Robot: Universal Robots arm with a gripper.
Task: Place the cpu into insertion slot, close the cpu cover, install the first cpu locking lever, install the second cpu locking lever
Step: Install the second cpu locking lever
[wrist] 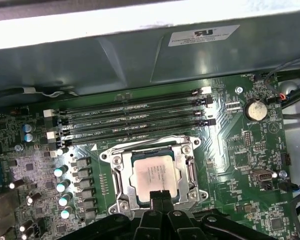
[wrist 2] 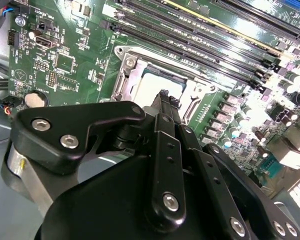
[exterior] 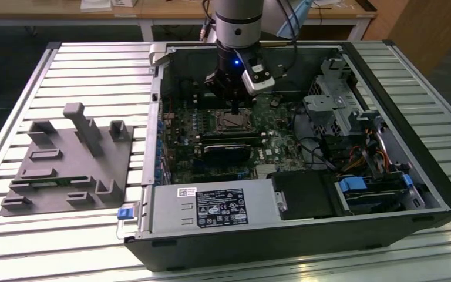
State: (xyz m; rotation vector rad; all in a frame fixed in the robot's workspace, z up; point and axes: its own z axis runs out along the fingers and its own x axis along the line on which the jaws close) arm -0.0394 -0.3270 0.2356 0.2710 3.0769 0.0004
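The cpu (wrist: 154, 172) lies flat in the insertion slot (exterior: 234, 121), its pale metal face up. The silvery cpu cover (wrist: 191, 170) sits down around it as a frame, the chip showing through its window. In both wrist views my gripper (wrist: 160, 195) is shut with nothing between the fingers, its tips hanging just over the edge of the chip (wrist 2: 149, 89) and the frame. Seen in the exterior view, the gripper (exterior: 234, 110) points straight down at the socket inside the open computer case. I cannot make out how the locking levers stand.
Several black memory slots (wrist: 135, 122) run alongside the socket. A black card (exterior: 227, 154) lies just in front of it, a power supply (exterior: 209, 207) at the case front, and a drive cage (exterior: 331, 111) on the exterior view's right. A grey fixture (exterior: 69, 161) stands outside the case.
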